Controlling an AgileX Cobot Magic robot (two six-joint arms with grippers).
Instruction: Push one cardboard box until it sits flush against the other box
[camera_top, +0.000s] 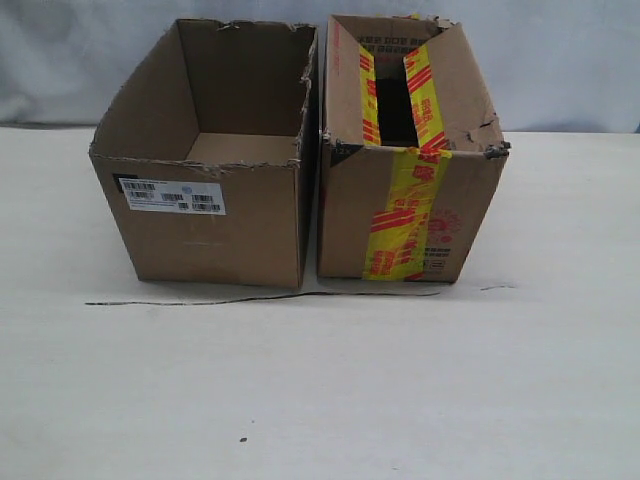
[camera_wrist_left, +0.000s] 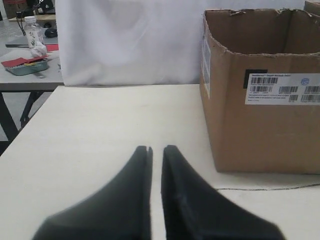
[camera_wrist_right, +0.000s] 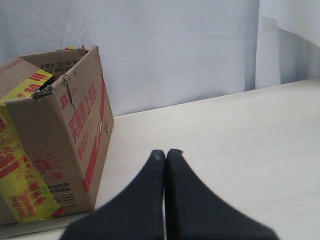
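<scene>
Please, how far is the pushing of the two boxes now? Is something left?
Looks done: the cardboard box stands beside the other box, their neighbouring walls meeting at the top; a thin dark slit lower down may be shadow. In hand: nothing; the left end effector and right end effector touch neither box. Left: perhaps a small closing nudge.

There's a white barcode label (camera_top: 170, 196) on the cardboard box (camera_top: 215, 250), print too small to read (bars only); red characters (camera_wrist_right: 82, 117) on the other box (camera_top: 350, 210) are illegible too.
</scene>
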